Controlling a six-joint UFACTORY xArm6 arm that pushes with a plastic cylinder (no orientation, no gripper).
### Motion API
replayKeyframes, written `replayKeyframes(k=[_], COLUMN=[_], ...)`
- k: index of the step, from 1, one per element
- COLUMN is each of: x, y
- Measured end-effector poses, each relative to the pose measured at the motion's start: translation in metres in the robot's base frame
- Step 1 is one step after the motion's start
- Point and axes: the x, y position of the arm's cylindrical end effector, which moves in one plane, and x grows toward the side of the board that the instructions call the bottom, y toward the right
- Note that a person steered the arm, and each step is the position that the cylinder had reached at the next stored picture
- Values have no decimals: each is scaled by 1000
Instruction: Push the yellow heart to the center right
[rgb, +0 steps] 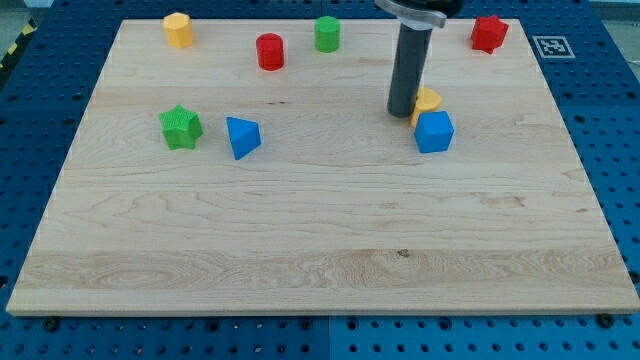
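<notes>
The yellow heart (428, 101) lies right of the board's middle, in the upper half, partly hidden behind my rod. My tip (402, 112) rests on the board touching the heart's left side. A blue cube (434, 132) sits just below the heart, touching it.
A yellow hexagonal block (178, 30), a red cylinder (270, 51), a green cylinder (327, 33) and a red star (489, 33) stand along the view's top. A green star (181, 127) and a blue triangle (242, 137) lie at the left. The wooden board (320, 250) sits on a blue pegboard.
</notes>
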Motion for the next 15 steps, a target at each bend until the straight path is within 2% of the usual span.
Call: replayKeyframes(k=[4, 7, 10, 15], x=[0, 22, -15, -18], y=[92, 92, 75, 107])
